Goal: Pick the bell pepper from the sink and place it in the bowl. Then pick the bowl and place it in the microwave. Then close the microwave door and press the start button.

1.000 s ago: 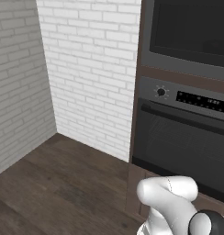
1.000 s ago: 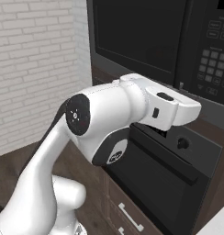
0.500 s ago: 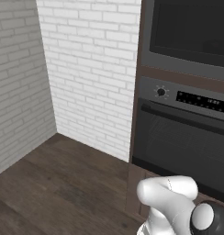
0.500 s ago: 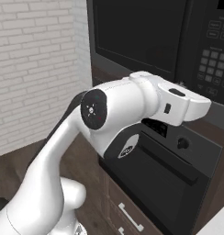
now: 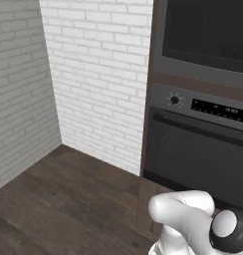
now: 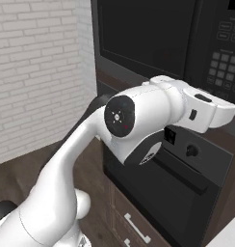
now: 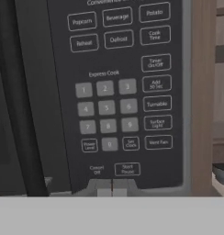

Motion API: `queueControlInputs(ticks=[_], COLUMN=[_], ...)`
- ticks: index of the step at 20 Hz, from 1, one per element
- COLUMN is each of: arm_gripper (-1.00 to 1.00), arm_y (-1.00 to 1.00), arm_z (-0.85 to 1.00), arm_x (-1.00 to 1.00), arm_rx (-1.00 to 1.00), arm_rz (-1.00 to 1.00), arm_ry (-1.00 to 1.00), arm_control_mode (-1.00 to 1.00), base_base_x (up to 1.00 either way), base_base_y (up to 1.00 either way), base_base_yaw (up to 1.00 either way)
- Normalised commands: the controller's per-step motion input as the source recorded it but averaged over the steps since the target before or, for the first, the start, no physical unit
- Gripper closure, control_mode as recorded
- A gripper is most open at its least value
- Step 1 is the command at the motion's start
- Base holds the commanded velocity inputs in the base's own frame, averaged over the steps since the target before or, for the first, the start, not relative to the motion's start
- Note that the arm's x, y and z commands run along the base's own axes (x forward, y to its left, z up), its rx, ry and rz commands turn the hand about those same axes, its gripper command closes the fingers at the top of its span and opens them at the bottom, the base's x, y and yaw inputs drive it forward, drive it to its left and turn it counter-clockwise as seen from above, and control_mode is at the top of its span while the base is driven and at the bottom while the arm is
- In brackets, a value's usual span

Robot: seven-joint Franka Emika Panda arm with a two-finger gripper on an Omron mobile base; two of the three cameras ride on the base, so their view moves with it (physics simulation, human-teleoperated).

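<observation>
Hand view: the closed two-finger gripper (image 7: 112,187), its tips pressed together at bottom centre, sits just below the Start/Pause button (image 7: 127,169) on the built-in black microwave (image 7: 109,92) keypad. Right base view has the white arm (image 6: 138,125) across mid-frame, before the shut black microwave door (image 6: 143,34) above the dark oven (image 6: 187,183).

White brick walls (image 5: 98,74) meet a dark wood-plank floor (image 5: 59,199).
</observation>
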Motion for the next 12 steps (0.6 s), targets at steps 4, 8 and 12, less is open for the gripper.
queueControlInputs(ticks=[4,8,12], arm_gripper=[1.00,1.00,1.00], arm_y=[-0.25,-0.23,-0.21], arm_z=[-0.09,-0.05,-0.03], arm_x=[0.00,0.05,0.13], arm_rx=[0.00,0.00,0.00], arm_rz=[0.01,0.01,0.01], arm_ry=[0.00,0.00,0.00], arm_control_mode=[-1.00,-1.00,-1.00], base_base_x=[0.00,0.00,0.00], base_base_y=[0.00,0.00,0.00], base_base_yaw=[0.00,0.00,0.00])
